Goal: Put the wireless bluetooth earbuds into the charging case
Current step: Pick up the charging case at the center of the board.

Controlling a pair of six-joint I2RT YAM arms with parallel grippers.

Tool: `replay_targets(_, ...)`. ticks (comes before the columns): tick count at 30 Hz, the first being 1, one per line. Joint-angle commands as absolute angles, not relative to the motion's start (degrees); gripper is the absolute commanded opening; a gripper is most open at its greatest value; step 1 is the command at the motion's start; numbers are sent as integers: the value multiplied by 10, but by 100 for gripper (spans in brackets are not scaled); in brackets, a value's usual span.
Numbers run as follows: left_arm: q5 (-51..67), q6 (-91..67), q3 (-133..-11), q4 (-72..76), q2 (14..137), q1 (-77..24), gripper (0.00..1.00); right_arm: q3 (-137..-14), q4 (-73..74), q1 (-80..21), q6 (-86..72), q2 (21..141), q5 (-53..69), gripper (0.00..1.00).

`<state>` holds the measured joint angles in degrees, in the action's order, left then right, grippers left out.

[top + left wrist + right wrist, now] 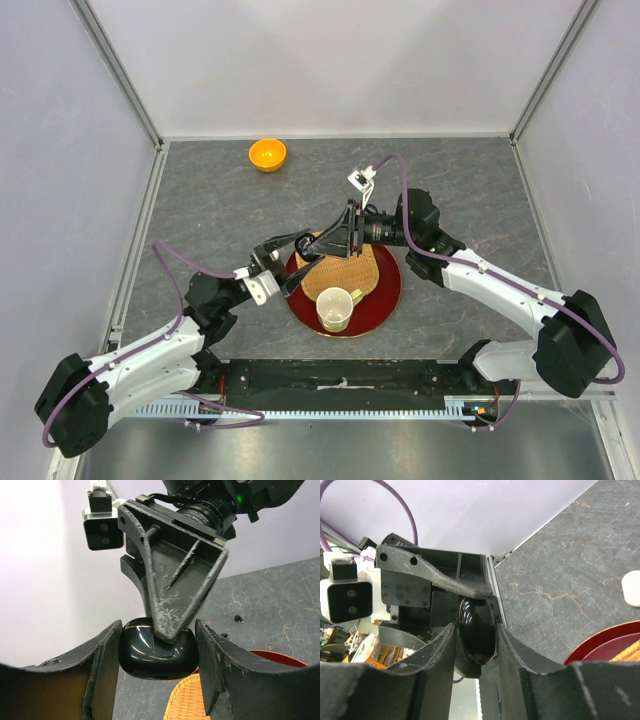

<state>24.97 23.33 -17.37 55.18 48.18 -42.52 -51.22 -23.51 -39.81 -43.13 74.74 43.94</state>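
Grey stone-look worktop (200, 210). Orange bowl (267, 154) sits upright near the far edge, left of centre, well apart from the rest. Round red plate (388, 295) lies near the near edge, about centre. Woven wicker mat (368, 268) lies on the plate. Cream cup (334, 309) stands upright on the plate's near side, at the mat's near edge.

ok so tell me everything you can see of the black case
The black case is a glossy, rounded pebble, seemingly hard plastic, with a thin seam near its top, and it looks closed. It is held off the table, roughly over the rim of the red tray. The left pincer grips its two sides, and the right pincer clamps its front and back.
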Motion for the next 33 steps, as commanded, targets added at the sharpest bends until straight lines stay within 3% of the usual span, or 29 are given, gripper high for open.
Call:
replay_targets(1,225,223,-176,597,481,-430,2,-522,-244,-414,-425,752,455,47)
replay_targets(8,224,228,-174,596,479,-431,2,-528,-226,-414,-413,755,454,44)
replay_targets(10,226,228,-174,595,478,-431,2,-532,-221,-414,-410,758,453,35)
replay_targets(11,227,228,-174,592,477,-431,2,-533,-221,-414,-410,758,453,23)
replay_targets(14,237,228,-175,580,475,-431,4,-538,-219,-414,-405,759,454,4)
replay_targets(15,244,228,-178,570,474,-431,11,-540,-216,-414,-403,760,454,2)
replay_targets(16,250,224,-178,564,472,-431,30,-542,-208,-414,-398,761,453,0)
replay_targets(19,272,224,-178,536,462,-432,53,-559,-162,-413,-362,760,446,0)
replay_targets(20,275,223,-179,527,459,-431,65,-573,-144,-411,-347,760,447,0)
replay_targets(21,279,223,-178,513,447,-431,69,-578,-128,-409,-316,759,450,0)
replay_targets(22,280,225,-178,487,441,-432,83,-584,-94,-405,-302,755,452,0)
replay_targets(29,233,192,-180,379,368,-431,86,-609,26,-344,-178,735,503,0)
replay_targets(33,126,92,-262,263,378,-427,90,-624,118,-344,-90,737,512,0)
